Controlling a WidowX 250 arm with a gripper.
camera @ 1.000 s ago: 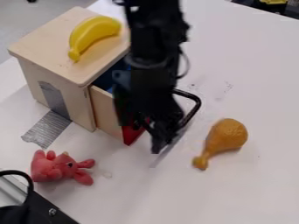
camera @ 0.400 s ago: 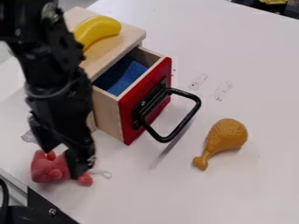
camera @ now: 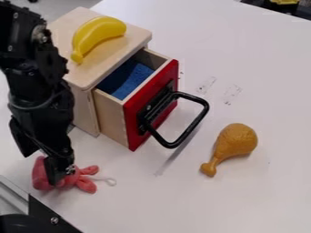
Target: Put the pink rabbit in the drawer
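The black hand (camera: 41, 167) hangs at the lower left of the frame, open, its two fingers apart, one of them in front of the pink rabbit (camera: 72, 180), which lies on the white bench (camera: 255, 77). Right of and above the rabbit, the red-fronted drawer (camera: 135, 116) stands pulled out, something blue (camera: 135, 78) inside. A yellow banana (camera: 97, 36) rests on the wooden cabinet (camera: 68, 72); a brown drumstick (camera: 234, 142) lies at the right.

Gripper (camera: 41, 167) at the pink rabbit (camera: 72, 179), jaws apart.
Red-fronted drawer (camera: 135, 119) open, blue material (camera: 133, 81) inside; yellow banana (camera: 97, 34) on the wooden cabinet (camera: 65, 25); toy drumstick (camera: 236, 142) lying on the white surface (camera: 261, 82).
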